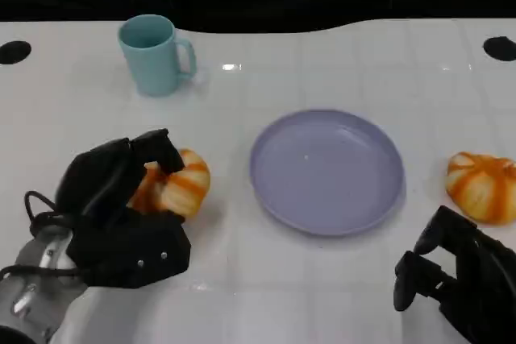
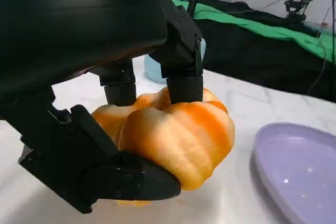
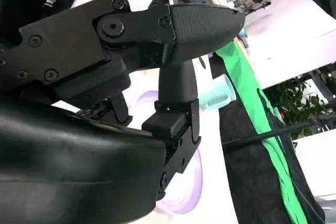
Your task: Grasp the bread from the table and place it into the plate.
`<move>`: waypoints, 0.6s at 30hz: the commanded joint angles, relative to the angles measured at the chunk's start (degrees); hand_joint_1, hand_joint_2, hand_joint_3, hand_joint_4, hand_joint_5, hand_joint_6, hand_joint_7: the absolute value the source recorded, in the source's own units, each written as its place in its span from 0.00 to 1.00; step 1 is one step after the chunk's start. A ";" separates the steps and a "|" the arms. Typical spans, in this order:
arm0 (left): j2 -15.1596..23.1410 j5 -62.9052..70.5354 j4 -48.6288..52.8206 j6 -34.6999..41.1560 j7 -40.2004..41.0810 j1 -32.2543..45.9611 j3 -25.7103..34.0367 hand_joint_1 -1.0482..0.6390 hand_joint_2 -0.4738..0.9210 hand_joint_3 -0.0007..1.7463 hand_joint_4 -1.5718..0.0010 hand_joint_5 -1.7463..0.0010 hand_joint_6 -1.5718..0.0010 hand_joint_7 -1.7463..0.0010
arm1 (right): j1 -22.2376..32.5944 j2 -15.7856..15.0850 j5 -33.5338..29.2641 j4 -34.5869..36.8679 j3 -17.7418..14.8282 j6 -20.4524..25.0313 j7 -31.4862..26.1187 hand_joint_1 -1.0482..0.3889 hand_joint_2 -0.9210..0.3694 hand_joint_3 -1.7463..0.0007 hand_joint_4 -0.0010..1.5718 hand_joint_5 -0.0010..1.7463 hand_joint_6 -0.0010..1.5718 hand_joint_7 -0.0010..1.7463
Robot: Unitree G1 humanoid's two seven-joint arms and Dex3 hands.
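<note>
Left hand [image 1: 121, 207] sits at the near left of the white desk [image 1: 242, 296], fingers closed around a bread roll [image 1: 173, 184]. Left wrist view confirms the grip: fingers [image 2: 181, 80] press on the roll's [image 2: 178, 135] far side, with another black part of the hand under its near edge. Roll is orange and cream striped, just left of the plate [image 1: 326, 171]; from the head view it appears at or close to the desk surface, and whether it is lifted cannot be told.

Teal mug [image 1: 153, 54] stands upright at the far left, handle pointing right, well apart from the hand.

Plate is lilac, round, at the centre of the desk, with nothing on it. Its rim [image 2: 294, 166] shows near the held roll in the left wrist view.

Second bread roll [image 1: 484, 187] lies on the desk to the right of the plate, near the right edge, apart from the plate rim.

Right hand [image 1: 455, 279] is at the near right, just nearer than the second roll and not touching it. It holds nothing; fingers [image 3: 178, 82] are loosely curled, and whether they are apart or closed cannot be told.
</note>
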 commanded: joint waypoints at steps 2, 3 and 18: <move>-0.25 -0.84 -4.07 0.82 -1.74 0.37 0.68 0.51 0.73 0.68 0.43 0.00 0.53 0.00 | -0.09 -0.20 0.28 0.08 -0.74 -0.30 -0.12 0.31 0.00 0.78 0.48 1.00 0.38 0.93; -0.40 -0.79 -4.53 0.89 -2.07 -0.09 0.62 0.51 0.72 0.68 0.43 0.00 0.53 0.00 | -0.14 -0.24 0.25 0.22 -0.77 -0.39 -0.03 0.31 0.00 0.78 0.48 1.00 0.38 0.93; -6.60 0.36 -2.38 -1.75 -1.24 -7.19 -1.06 0.55 0.60 0.80 0.41 0.00 0.54 0.00 | 0.35 -0.69 0.10 -0.26 -0.80 0.14 0.03 0.31 0.00 0.78 0.48 1.00 0.37 0.93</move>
